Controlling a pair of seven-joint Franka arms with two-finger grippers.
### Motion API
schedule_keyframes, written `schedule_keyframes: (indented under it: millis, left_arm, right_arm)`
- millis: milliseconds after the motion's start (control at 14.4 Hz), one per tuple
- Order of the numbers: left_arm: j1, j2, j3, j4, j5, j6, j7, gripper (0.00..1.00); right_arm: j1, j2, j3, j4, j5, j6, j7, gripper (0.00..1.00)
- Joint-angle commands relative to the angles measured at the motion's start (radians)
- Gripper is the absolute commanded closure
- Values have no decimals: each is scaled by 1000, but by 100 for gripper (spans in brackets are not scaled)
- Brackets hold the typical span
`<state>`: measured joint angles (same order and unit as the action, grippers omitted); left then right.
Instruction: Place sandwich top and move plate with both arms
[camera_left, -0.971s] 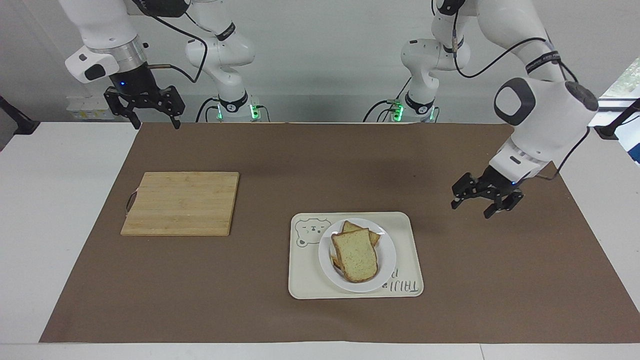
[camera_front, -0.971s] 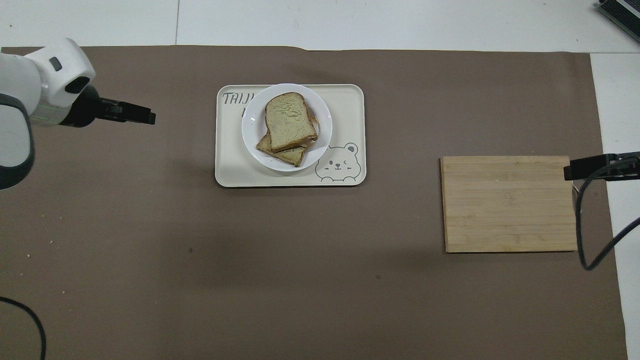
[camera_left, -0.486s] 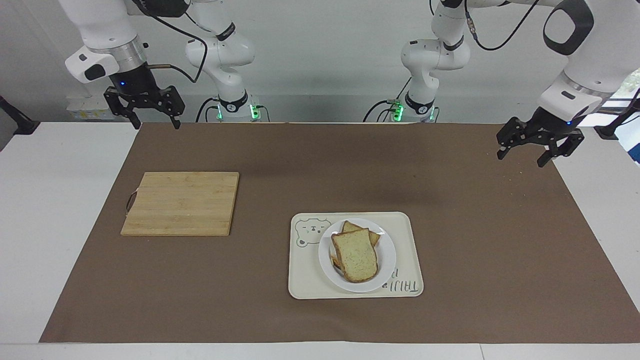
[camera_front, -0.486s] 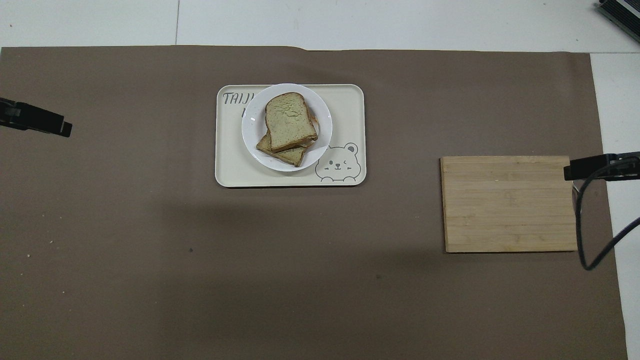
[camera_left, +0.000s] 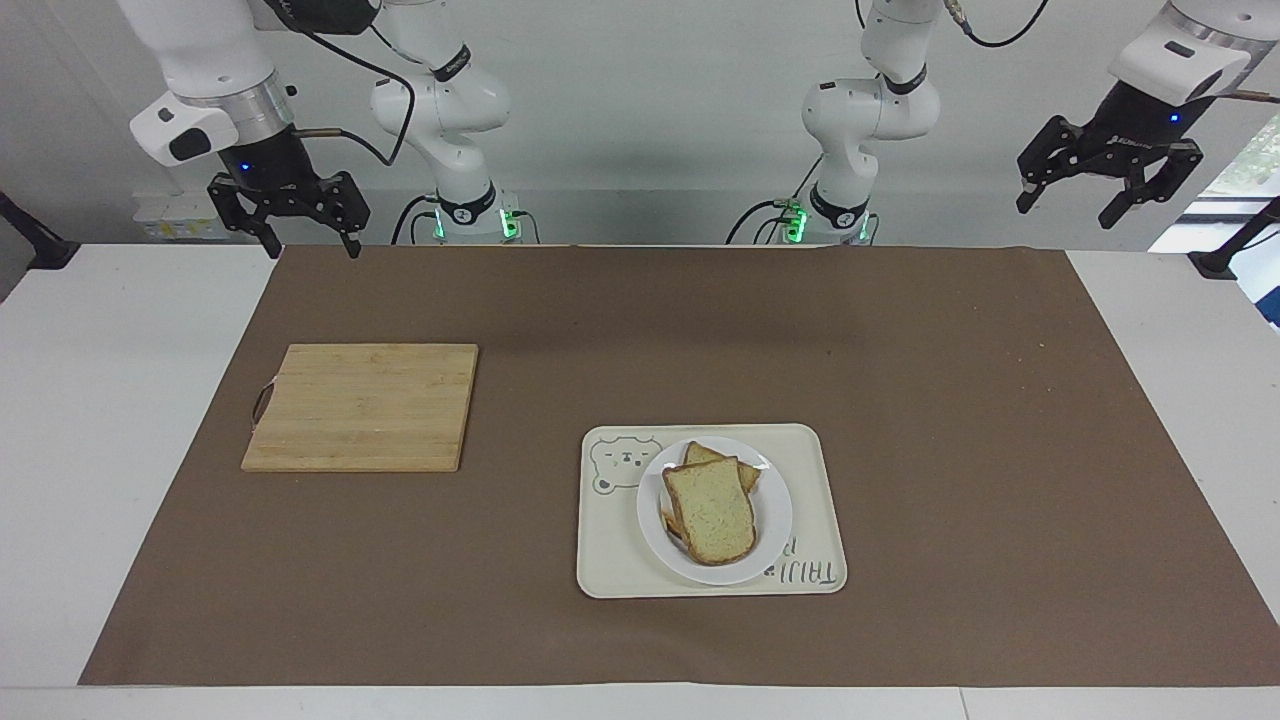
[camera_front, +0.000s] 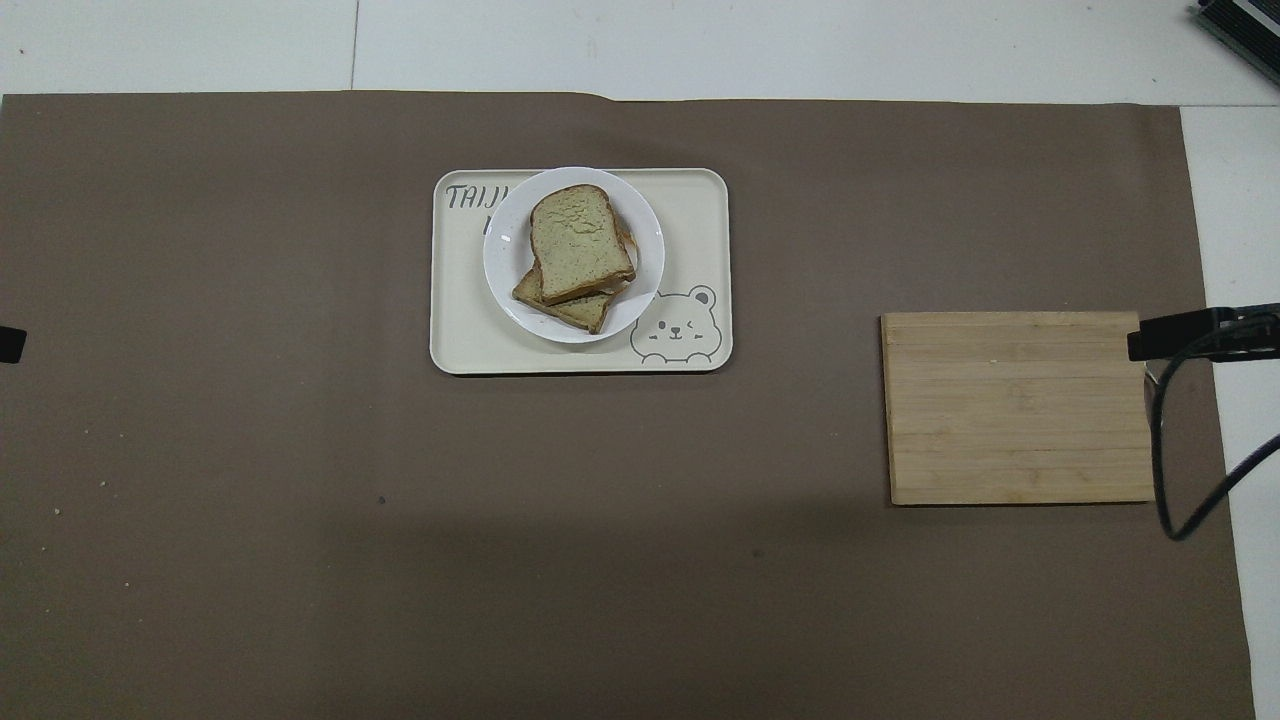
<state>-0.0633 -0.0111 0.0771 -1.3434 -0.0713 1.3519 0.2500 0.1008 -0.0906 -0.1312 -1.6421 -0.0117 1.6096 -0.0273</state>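
Observation:
The sandwich top (camera_left: 712, 512) (camera_front: 578, 240), a pale slice with a brown crust, lies askew on another slice on the round white plate (camera_left: 778, 522) (camera_front: 505, 258). No gripper touches them. My left gripper (camera_left: 1085, 205) hangs open and empty, high over the middle of the table's side edge at the left arm's end. My right gripper (camera_left: 312, 245) waits open and empty over the middle of the mat's side edge at the right arm's end. In the overhead view only a black tip of the left one shows at the side edge, and more of the right one.
The plate sits on a cream tray (camera_left: 822, 490) (camera_front: 705, 230) with a bear drawing. A wooden cutting board (camera_left: 365, 405) (camera_front: 1015, 405) lies toward the right arm's end. A brown mat (camera_left: 600, 330) covers most of the white table.
My left gripper rose from low over the mat beside the tray and drew back, up over the middle of the table's side edge at its own end. The right arm, bread and plate stayed still.

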Motion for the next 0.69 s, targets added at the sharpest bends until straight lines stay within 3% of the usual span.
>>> schedule_keyframes:
  millis: [0, 624]
  left_arm:
    - [-4, -33, -8, -63, 31, 6, -6, 0]
    - [3, -78, -8, -131, 64, 10, -17, 0]
  right_arm:
    - [-4, 12, 1, 25, 15, -25, -19, 0]
    - [-4, 12, 1, 25, 15, -25, -19, 0]
